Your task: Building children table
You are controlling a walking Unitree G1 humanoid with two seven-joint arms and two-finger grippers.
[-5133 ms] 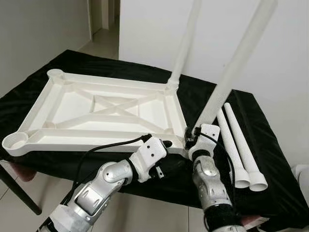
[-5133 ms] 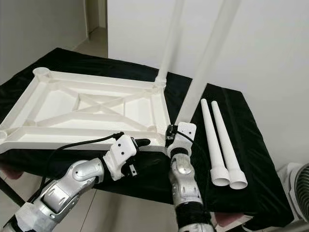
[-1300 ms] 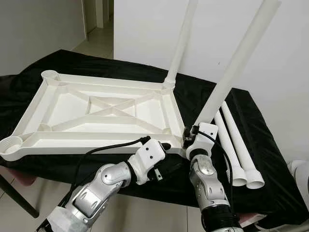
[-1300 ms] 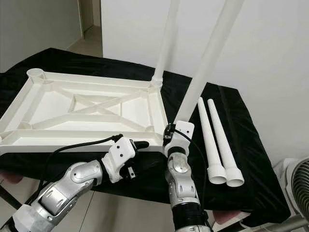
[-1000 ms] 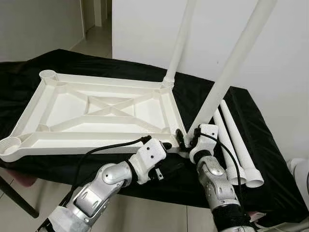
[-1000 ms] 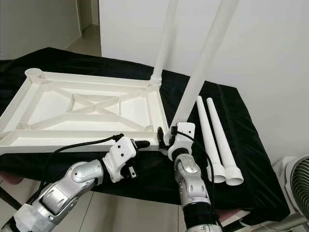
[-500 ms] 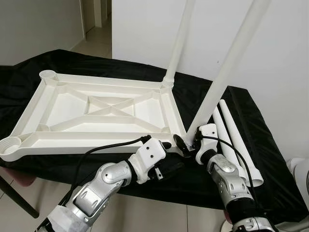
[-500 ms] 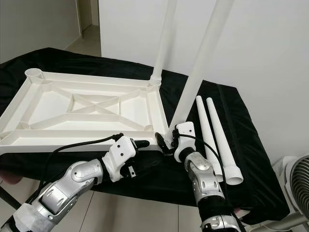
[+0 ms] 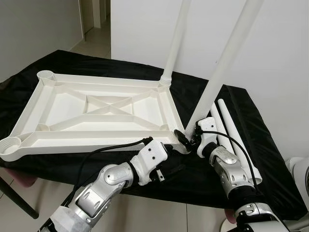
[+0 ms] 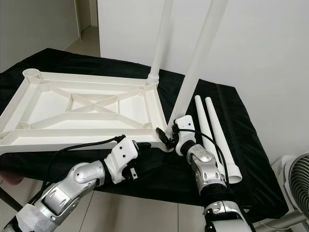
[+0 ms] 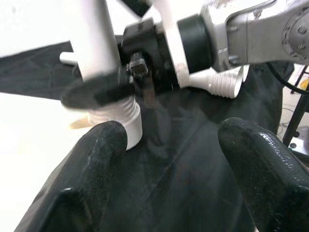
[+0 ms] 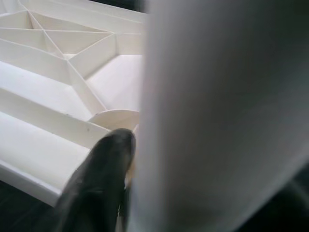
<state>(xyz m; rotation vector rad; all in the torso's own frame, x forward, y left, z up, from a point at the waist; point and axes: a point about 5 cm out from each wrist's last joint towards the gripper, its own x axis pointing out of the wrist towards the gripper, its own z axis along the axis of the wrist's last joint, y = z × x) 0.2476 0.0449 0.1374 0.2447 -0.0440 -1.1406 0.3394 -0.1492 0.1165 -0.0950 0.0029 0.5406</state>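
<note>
The white table top (image 9: 63,104) lies upside down on the black cloth. Two white legs stand upright in its right-hand corners, the far leg (image 9: 176,38) and the near leg (image 9: 227,63). My right gripper (image 9: 189,137) is open around the base of the near leg, one finger (image 12: 101,179) standing off the leg (image 12: 217,111). My left gripper (image 9: 169,158) hangs open just below the top's front edge, nothing between its fingers (image 11: 96,164). It faces the leg's threaded base (image 11: 123,121). Two loose legs (image 10: 216,126) lie side by side to the right.
The table under the black cloth (image 9: 270,159) ends close to my arms. Open round sockets sit at the top's left corners (image 9: 46,75) (image 9: 12,143). A white wall stands behind, a doorway at the far left, and a fan (image 10: 294,179) at the lower right.
My right forearm has swung out to the right while its gripper stays at the near leg's base. The left gripper has dropped slightly. Both standing legs stay upright.
</note>
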